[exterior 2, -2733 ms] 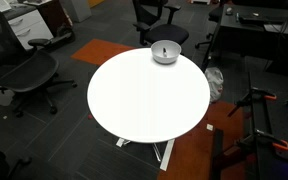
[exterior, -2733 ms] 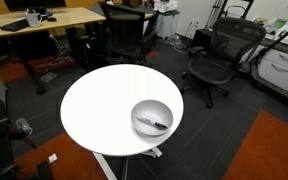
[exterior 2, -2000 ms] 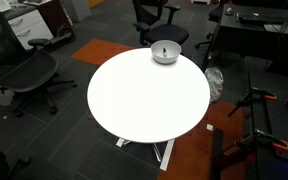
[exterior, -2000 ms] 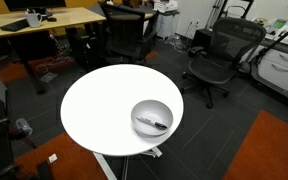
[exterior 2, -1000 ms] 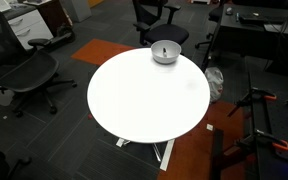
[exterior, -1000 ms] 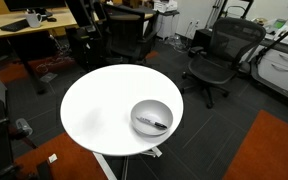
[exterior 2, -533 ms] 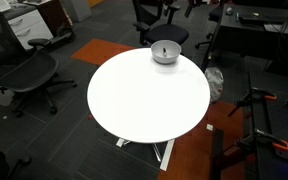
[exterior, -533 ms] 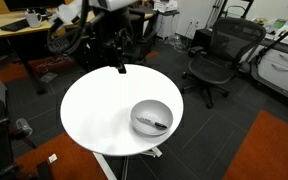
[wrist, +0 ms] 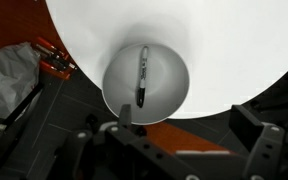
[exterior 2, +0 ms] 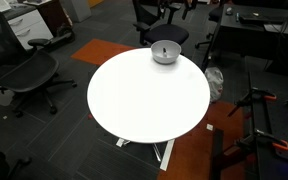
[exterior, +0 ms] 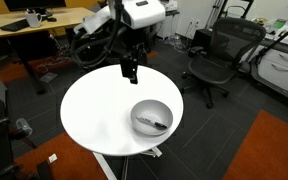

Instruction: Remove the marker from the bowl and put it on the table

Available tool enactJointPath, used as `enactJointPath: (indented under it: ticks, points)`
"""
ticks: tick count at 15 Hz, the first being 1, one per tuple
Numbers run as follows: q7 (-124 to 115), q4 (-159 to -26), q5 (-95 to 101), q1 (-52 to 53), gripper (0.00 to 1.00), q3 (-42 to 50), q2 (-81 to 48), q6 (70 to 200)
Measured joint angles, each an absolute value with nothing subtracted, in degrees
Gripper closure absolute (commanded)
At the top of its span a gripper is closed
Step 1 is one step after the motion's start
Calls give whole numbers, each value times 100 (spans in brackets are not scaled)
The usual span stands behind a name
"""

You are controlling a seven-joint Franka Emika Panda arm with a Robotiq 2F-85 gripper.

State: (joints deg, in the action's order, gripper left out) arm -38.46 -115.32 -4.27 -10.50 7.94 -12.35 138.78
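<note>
The grey-white bowl (exterior: pixel 151 117) stands near the edge of the round white table (exterior: pixel 99 110). It also shows in an exterior view (exterior 2: pixel 165 52) and in the wrist view (wrist: pixel 174 95). The dark marker (exterior: pixel 157 124) lies inside the bowl, and in the wrist view (wrist: pixel 142 75) it lies lengthwise across the bowl's middle. My gripper (exterior: pixel 130 70) hangs above the bowl's side of the table, near the bowl and well above it. In the wrist view its fingers (wrist: pixel 189 120) stand wide apart with nothing between them.
Black office chairs (exterior: pixel 216 58) stand around the table. A wooden desk (exterior: pixel 44 20) is at the back. On the floor below the table edge lie a red-handled tool (wrist: pixel 54 60) and a pale bag (wrist: pixel 9 80). Orange carpet patches (exterior: pixel 269 150) lie on the floor.
The arm has swung into view from the back and moved over the table towards the bowl. The bowl and the marker have not moved.
</note>
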Motion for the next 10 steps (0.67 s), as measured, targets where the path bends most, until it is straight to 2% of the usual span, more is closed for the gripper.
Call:
enactJointPath:
  ticks: [10]
  points:
    - [-3846, -11467, -431, -996, 0, 911, -1668, 13910]
